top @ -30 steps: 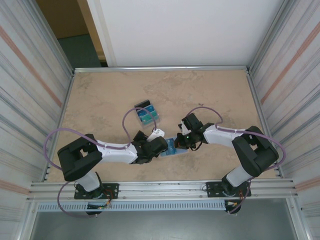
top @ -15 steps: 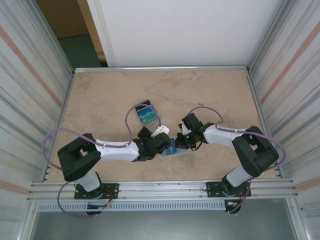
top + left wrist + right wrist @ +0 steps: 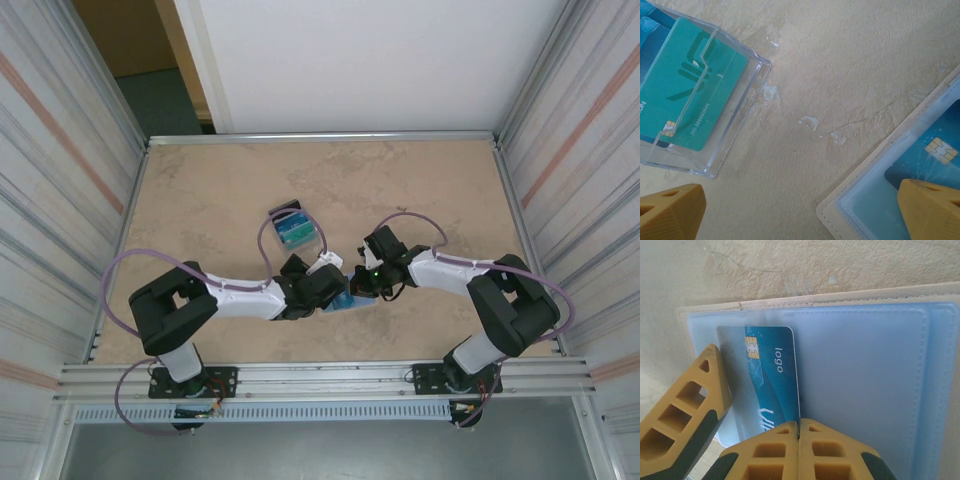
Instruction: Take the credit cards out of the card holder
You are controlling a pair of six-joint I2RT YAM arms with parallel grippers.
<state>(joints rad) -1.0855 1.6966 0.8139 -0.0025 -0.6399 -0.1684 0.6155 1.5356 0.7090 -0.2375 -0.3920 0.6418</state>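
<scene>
Top external view showed the card holder (image 3: pixel 345 299) lying open on the tabletop (image 3: pixel 430 190) right between the tips of the two arms, with a clear box (image 3: pixel 294 230) of cards just beyond the left jaws. Left wrist view had the left jaws spread wide and clamped on nothing. One yellow fingertip (image 3: pixel 670 212) hung over bare tabletop, and the other fingertip (image 3: pixel 932 207) sat over the holder's corner, above a blue card (image 3: pixel 935 155) with a gold chip. The clear box lay ahead of the first fingertip, apart from it, with a teal card (image 3: pixel 690 85) propped inside.

Right wrist view showed the right jaws pressed together with nothing visible between them, their tips at the near edge of the blue card. That card was tucked in a see-through pocket on the holder's pale blue inner face, chip end away from the jaws. A third fingertip (image 3: pixel 685 405) lay just left of the closed pair, over the pocket's outer edge.
</scene>
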